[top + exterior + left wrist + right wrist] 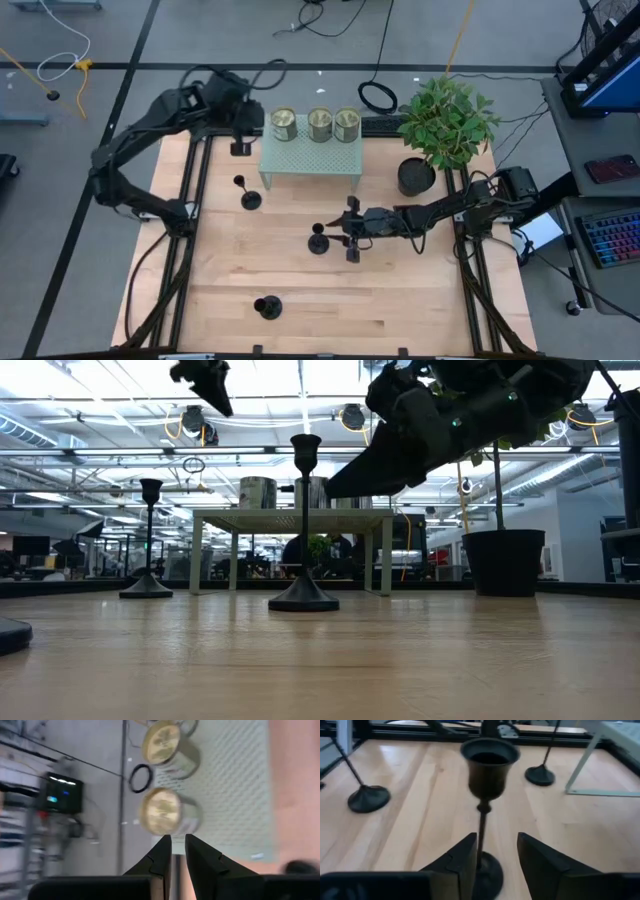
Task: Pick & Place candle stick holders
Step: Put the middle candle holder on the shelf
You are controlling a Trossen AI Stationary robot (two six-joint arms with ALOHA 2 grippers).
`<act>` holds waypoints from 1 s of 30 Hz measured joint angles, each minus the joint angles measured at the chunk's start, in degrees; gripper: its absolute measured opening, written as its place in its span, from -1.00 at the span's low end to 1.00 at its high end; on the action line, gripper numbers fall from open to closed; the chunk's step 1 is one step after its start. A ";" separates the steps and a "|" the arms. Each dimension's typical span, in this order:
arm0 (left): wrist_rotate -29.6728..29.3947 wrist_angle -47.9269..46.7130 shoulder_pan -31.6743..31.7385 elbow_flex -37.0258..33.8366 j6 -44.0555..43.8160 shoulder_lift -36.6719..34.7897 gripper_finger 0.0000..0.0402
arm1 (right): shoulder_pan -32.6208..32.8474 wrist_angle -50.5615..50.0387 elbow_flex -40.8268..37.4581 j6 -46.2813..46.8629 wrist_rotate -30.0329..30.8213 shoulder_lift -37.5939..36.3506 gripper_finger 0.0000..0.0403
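Three black candle stick holders stand upright on their round bases on the wooden table: one left of the shelf (247, 195), one in the middle (318, 240) and one near the front edge (267, 307). My right gripper (346, 232) is open and level at the middle holder (489, 770). Its fingers are just short of the thin stem (481, 832), below the cup. My left gripper (240, 140) hovers by the left end of the pale green shelf (312, 158), fingers nearly together (177, 845) and empty.
Three greenish-gold cans (284, 124) (320, 124) (347, 124) stand along the far side of the shelf. A potted plant (440, 130) stands at the far right corner. Black frame rails (190, 230) run along both table sides. Bare wood lies at the front right (400, 300).
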 joint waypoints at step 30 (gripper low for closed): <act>-4.15 12.74 -4.72 -31.54 -21.92 -23.85 -0.70 | -0.31 18.61 0.06 14.92 0.04 12.12 -0.33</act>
